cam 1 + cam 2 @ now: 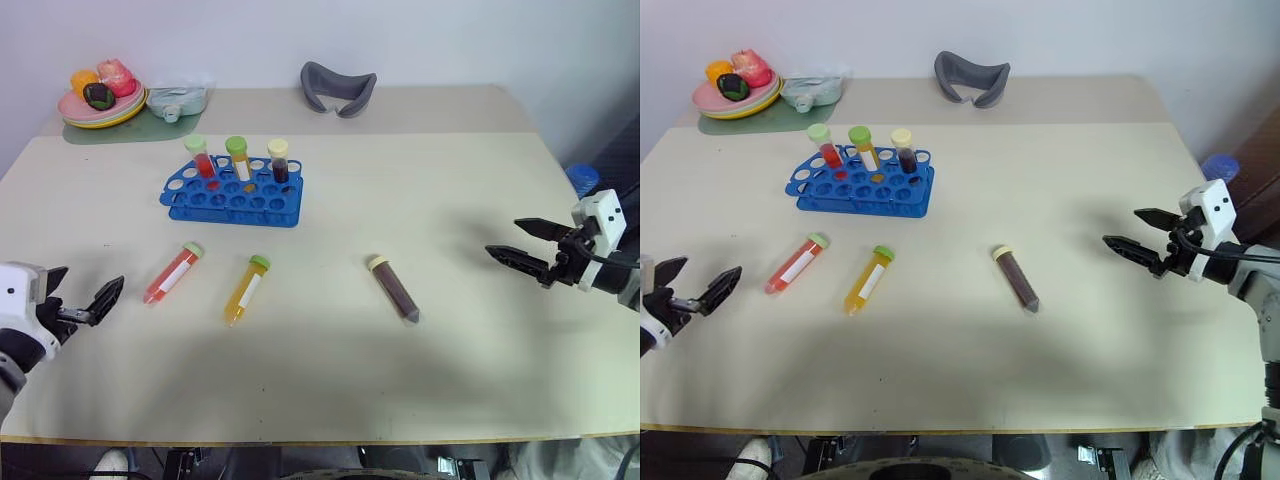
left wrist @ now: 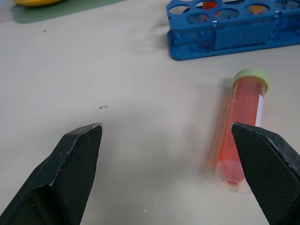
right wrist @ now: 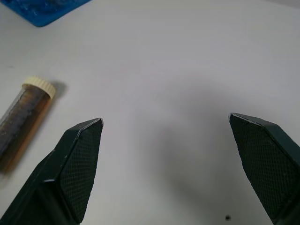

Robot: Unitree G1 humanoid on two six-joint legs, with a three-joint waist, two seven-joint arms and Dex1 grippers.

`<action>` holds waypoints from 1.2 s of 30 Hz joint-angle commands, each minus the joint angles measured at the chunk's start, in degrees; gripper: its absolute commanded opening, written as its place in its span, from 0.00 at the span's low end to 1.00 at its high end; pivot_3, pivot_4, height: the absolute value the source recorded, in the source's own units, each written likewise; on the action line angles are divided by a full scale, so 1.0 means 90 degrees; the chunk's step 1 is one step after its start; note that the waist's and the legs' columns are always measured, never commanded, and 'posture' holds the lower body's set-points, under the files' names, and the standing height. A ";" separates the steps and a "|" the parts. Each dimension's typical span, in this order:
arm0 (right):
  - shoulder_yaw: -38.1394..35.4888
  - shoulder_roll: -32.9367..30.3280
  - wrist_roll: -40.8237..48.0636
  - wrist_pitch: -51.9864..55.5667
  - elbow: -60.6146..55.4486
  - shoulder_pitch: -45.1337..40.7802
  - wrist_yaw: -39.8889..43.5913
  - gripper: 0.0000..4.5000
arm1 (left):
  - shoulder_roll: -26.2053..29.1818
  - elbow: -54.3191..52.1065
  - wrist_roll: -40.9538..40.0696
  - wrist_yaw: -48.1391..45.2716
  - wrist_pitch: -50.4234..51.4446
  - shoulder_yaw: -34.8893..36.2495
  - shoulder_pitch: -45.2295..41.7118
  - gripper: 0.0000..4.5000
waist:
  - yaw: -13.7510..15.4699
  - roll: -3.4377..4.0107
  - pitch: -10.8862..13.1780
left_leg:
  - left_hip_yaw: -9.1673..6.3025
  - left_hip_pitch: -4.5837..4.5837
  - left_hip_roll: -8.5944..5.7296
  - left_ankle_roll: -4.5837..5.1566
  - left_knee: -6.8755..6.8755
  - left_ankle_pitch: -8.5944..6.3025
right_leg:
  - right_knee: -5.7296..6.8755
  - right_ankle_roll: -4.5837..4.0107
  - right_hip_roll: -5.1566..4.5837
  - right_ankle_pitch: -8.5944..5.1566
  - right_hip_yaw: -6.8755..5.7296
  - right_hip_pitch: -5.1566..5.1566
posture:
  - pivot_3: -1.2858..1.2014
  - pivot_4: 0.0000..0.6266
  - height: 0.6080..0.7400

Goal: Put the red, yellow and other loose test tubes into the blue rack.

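1. Three loose tubes lie flat on the counter (image 1: 330, 390): a red tube (image 1: 172, 273) at 8 o'clock from the blue rack (image 1: 232, 194), a yellow tube (image 1: 246, 289) at 6 o'clock from it, and a dark brown tube (image 1: 393, 288) well off at 4 o'clock.
2. The rack already carries three capped tubes upright in its back row; most holes are free.
3. The left tool (image 1: 82, 300) hovers with its black fingers wide apart and empty; the red tube is near, at 2 o'clock from it.
4. The right tool (image 1: 522, 245) hovers, also spread wide and empty, with the brown tube well apart at 9 o'clock.
5. The step in hand appears to be the right arm's reach for the brown tube.
6. To do it well, the fingers should probably straddle the tube across its width, near the cap end, so it hangs upright once lifted.
7. A grip too close to the tip risks the tube tilting on its way to a free hole.
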 commanded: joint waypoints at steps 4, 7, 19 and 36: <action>0.0145 -0.0045 -0.0088 -0.0112 -0.0034 -0.0285 0.0074 0.97 | -0.0070 -0.0266 -0.0086 0.0097 -0.0035 0.0306 0.0088 1.00 | 0.0006 0.0000 0.0000 | 0.0000 -0.0001 0.0000 0.0002 0.0000 -0.0001 | -0.0001 0.0000 0.0000 0.0000 0.0000 0.0001 | 0.52 0.24 1.00; 0.0211 -0.0031 -0.0112 -0.0074 -0.0078 -0.0333 0.0014 0.97 | -0.0104 -0.0280 -0.0115 0.0090 -0.0057 0.0361 0.0112 1.00 | 0.0002 0.0000 0.0000 | 0.0000 0.0000 0.0000 0.0002 0.0000 -0.0001 | 0.0000 0.0000 0.0000 0.0000 0.0000 0.0000 | 0.52 0.24 1.00; 0.0074 -0.0203 0.0176 0.1486 -0.1869 -0.0078 -0.0741 0.97 | -0.0008 -0.0431 -0.0157 -0.0217 -0.0082 -0.0990 -0.1022 1.00 | 0.0018 0.0001 -0.0001 | 0.0000 -0.0001 -0.0001 0.0002 0.0006 -0.0001 | 0.0002 0.0001 -0.0001 0.0000 0.0000 0.0004 | 0.52 0.24 1.00; 0.1019 0.0931 0.3404 0.7131 -0.4452 -0.1990 -0.5146 0.97 | 0.0440 -0.0635 -0.0048 -0.2533 -0.0626 -0.4125 -0.2309 1.00 | 0.0018 0.0003 -0.0001 | -0.0005 -0.0004 0.0002 0.0008 0.0014 -0.0004 | 0.0011 -0.0004 0.0008 0.0002 0.0001 -0.0002 | 0.52 0.24 1.00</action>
